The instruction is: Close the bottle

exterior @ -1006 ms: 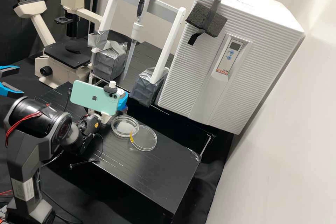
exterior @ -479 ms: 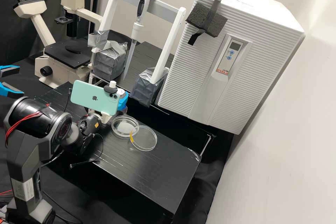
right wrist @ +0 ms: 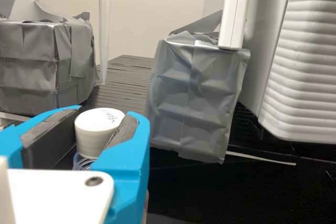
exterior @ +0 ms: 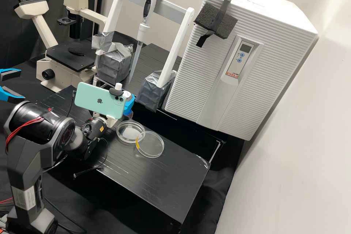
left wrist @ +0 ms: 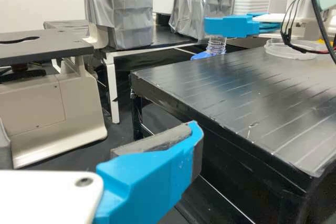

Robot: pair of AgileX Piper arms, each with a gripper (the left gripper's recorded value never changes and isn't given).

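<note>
Petri dishes (exterior: 140, 138) lie near the clamped bottle cap (right wrist: 98, 127).

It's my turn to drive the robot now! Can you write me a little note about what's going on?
Right gripper: shut on the white cap, held right on top of the clear bottle. Bottle threads show just under the cap.
Left gripper: open and empty, off to the side of the bench.
The bottle stands upright just behind the bench, near the two petri dishes.
Done: cap brought to the bottle's mouth.
Left: probably twist the cap down until the threads are covered, then let go.
</note>
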